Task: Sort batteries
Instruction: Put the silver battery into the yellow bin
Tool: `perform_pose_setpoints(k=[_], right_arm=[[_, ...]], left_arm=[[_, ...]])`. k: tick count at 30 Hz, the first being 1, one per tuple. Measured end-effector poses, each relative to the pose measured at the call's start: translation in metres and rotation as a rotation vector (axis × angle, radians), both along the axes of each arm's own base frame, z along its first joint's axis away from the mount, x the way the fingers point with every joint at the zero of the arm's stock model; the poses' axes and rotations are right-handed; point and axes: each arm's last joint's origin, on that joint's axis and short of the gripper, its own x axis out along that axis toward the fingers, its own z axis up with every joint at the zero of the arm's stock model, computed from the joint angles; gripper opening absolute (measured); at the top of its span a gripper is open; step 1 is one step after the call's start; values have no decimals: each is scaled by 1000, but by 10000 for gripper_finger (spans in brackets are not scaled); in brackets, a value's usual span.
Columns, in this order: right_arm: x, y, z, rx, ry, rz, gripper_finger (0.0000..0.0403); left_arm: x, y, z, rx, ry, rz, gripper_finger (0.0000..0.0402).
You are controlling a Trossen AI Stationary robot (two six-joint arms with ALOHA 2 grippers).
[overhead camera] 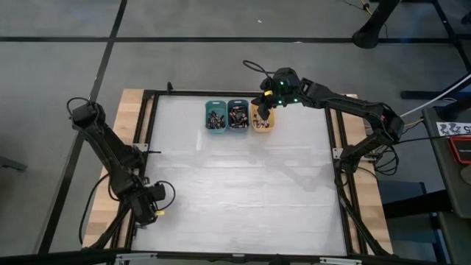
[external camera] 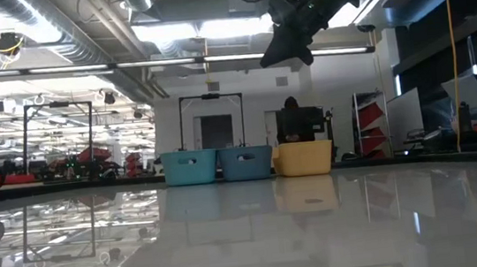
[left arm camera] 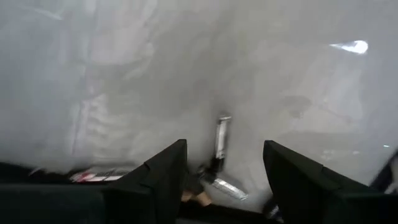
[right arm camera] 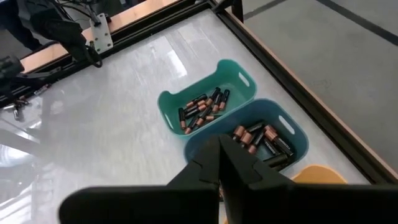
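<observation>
Three small bins stand in a touching row near the far edge of the worktop point(overhead camera: 243, 184): teal bin point(overhead camera: 215, 115), blue bin point(overhead camera: 238, 115), orange bin point(overhead camera: 263, 118), taking the blue bin as the middle mark.

Batteries point(right arm camera: 202, 109) lie heaped in the teal bin point(right arm camera: 205, 93); dark bodies, coppery bands. A second heap of batteries fills the blue bin point(right arm camera: 292, 134) beside it. The high view shows some dark pieces in the orange bin as well, too small to tell apart.

Right pincer point(overhead camera: 263, 104): raised above the bin row, over the orange bin, on the side away from the teal one. Low view shows it hanging well clear above the bins point(external camera: 287, 48). In its wrist view the two dark fingers point(right arm camera: 208, 165) meet at the tips, clenched, nothing seen between them.

Left pincer point(overhead camera: 157, 200): far from the blue bin, at the near left corner of the worktop, low by the frame rail. Its fingers point(left arm camera: 161, 180) stand apart, released, nothing gripped. Past them lie a few loose batteries point(left arm camera: 221, 138), blurred.

A person shows in the room beyond the bins point(external camera: 293, 119).
</observation>
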Motion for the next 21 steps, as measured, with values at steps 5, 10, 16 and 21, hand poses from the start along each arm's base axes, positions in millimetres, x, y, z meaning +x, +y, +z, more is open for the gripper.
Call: perform_pose_setpoints(k=[5,10,16,21], right_arm=[[0,0,0,19,-2,-12,0],[0,0,0,24,-3,-15,0],[0,0,0,26,-4,-16,0],[0,0,0,26,-3,-16,0]], left_arm=[[-2,4,-12,32,20,0,200],[-1,2,-21,41,22,-21,200],[2,-3,-29,48,20,-56,200],[4,-6,-37,89,49,-56,200]])
